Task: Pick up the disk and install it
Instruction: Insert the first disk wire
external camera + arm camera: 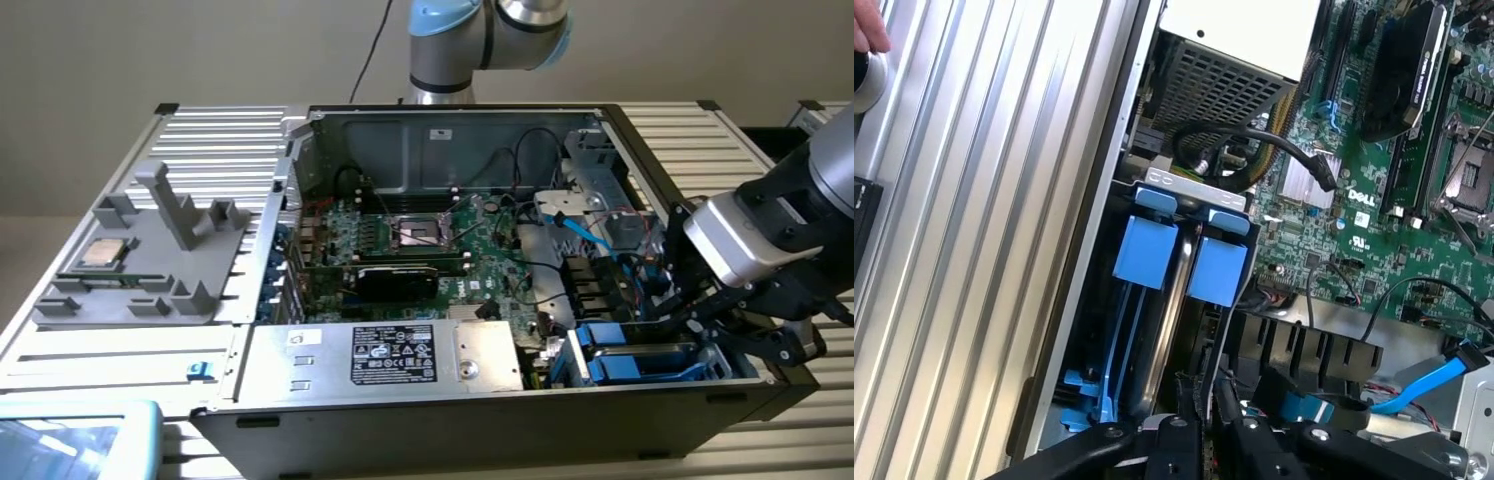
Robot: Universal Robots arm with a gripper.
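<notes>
Built from brushed silver tube sections along the arm (435, 82), capped in pale blue plastic at the rounded joints. Trails a thin black cable (375, 55) behind the upright base section. Ends in a stout silver-grey wrist cylinder (745, 240) with a darker ring near its end, backed by a bulky black housing. Carries a matt black gripper (1206, 405) made of flat linkage bars, pinned with round pivot bolts and catching pale highlights along the edges.

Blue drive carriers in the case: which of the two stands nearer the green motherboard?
The carrier on the side of the motherboard; the other carrier stands between it and the ribbed table.
</notes>
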